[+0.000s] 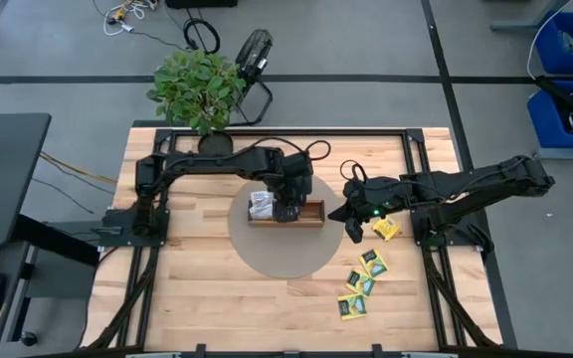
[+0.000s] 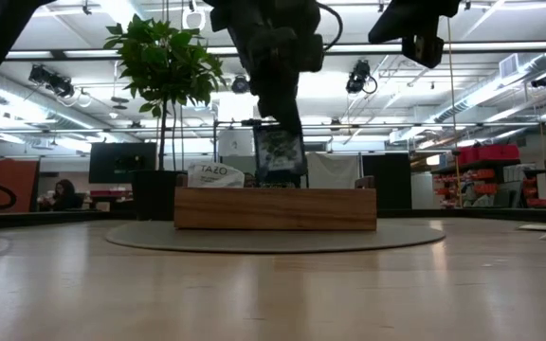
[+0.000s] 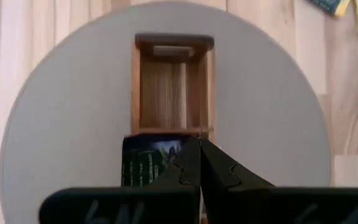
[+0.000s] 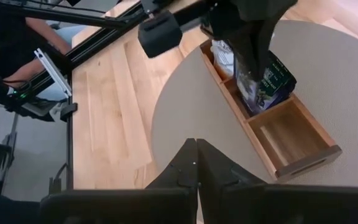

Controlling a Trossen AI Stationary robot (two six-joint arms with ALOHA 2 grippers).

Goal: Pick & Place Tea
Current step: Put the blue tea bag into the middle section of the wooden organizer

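Note:
My left gripper (image 1: pixel 286 209) hangs over the long brown wooden tray (image 1: pixel 311 221) and is shut on a dark blue tea packet (image 4: pixel 267 84). That packet stands over the tray's middle compartment. White-faced packets (image 2: pixel 214 173) stand in the tray's left compartment. The right compartment (image 4: pixel 291 134) shows bare wood. My right gripper (image 4: pixel 196 152) hovers shut and holding nothing, to the right of the tray and above the round grey mat (image 1: pixel 286 259). Several loose yellow-green and dark packets (image 1: pixel 364 283) lie flat on the table near the right arm, and a yellow one (image 1: pixel 387 229) lies beside it. My left gripper pinches the dark blue packet by its top edge (image 2: pixel 275 134) between the two fingers, coming from above and pointing down. The packet hangs upright below the fingers. Its lower end dips behind the tray's front wall into the middle compartment; whether it touches the bottom, I cannot tell.
A potted plant (image 1: pixel 197 89) stands at the table's far edge, behind the left arm. The tray sits on the grey mat at the table's middle. Bare wooden tabletop (image 1: pixel 197 288) stretches along the near left side. A black frame (image 1: pixel 426 169) runs around the table.

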